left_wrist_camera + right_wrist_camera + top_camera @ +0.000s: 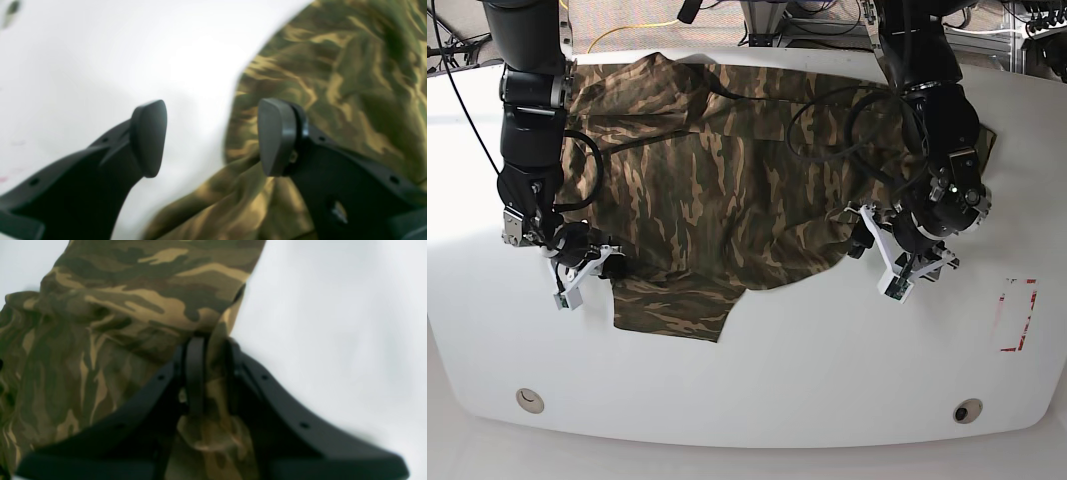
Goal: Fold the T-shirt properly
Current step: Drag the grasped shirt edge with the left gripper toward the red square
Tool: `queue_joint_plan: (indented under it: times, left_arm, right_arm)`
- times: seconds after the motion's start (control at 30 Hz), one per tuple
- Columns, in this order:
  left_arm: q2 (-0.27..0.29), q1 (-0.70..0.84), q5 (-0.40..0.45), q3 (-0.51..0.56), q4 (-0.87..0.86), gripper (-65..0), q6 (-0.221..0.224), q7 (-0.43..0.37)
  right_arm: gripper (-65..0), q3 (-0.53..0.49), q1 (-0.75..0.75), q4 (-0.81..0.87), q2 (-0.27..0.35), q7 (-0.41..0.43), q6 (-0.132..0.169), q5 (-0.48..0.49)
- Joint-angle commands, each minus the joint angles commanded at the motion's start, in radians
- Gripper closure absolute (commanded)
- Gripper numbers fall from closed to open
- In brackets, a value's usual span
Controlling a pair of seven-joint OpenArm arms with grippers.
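Right gripper (210,373): jaws closed on a pinched fold at the edge of the T-shirt (717,190), apparently to carry that side over | Left gripper (213,136): jaws wide apart, holding nothing, at the opposite hem | T-shirt: spread, rumpled, across the white table (827,380), collar toward the right gripper's side.
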Motion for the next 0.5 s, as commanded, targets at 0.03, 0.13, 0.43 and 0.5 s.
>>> queue_joint_plan:
  times: [0.03,0.13,0.43,0.5]
  left_arm:
    - [0.0,-0.008,0.0,0.0,-0.029,-38.6,0.009,-0.002]
    - [0.0,-0.021,0.0,-0.012,-0.1,-38.5,0.038,-0.029]
    - [-0.002,-0.018,0.003,-0.029,-0.23,-38.5,0.074,-0.083]
    - [-0.003,-0.015,0.003,-0.029,-0.25,-38.5,0.072,-0.083]
  right_arm:
    - [-9.7,0.0,0.0,0.0,0.0,0.0,0.0,0.0]
    - [-9.7,0.0,0.0,0.0,0.0,0.0,0.0,0.0]
    - [-9.7,0.0,0.0,0.0,0.0,0.0,0.0,0.0]
    - [-9.7,0.0,0.0,0.0,0.0,0.0,0.0,0.0]
